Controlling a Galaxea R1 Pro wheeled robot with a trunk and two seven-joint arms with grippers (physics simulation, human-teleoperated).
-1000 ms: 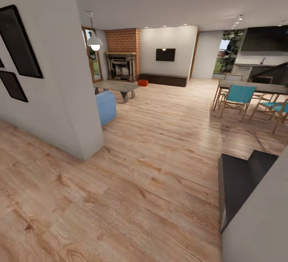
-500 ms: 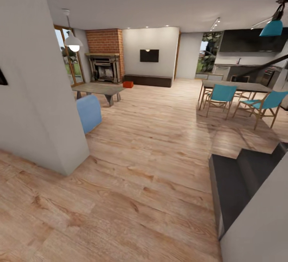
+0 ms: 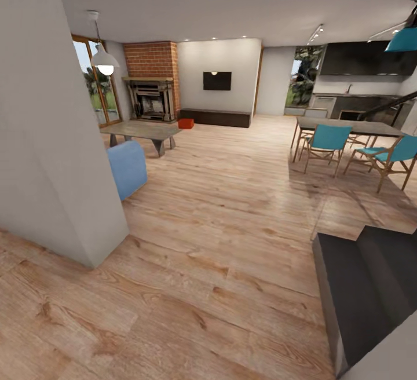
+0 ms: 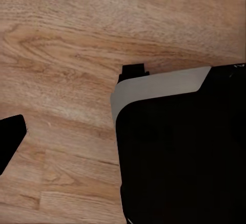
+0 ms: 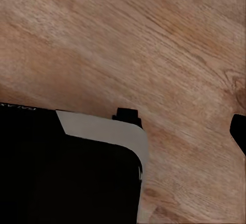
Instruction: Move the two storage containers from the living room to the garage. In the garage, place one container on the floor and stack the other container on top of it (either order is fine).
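Observation:
An orange-red storage container sits far off on the pale wood-plank living room floor. It lies between the red-brick fireplace and the long dark low cabinet. I cannot tell whether it is one bin or two close together. In the left wrist view a dark fingertip shows at the frame's edge over wood planks, with nothing held. The right wrist view has a dark fingertip at its edge, also over bare planks. Both stand far from the middle of their views.
A white wall corner stands close on the left, with a blue seat and a grey low table behind it. A dining table with teal chairs is on the right. Dark stair steps lie near right.
The whole head view has shifted: the dark wall pictures on the left wall have left the picture and the stairs fill more of the lower right. The container has not moved.

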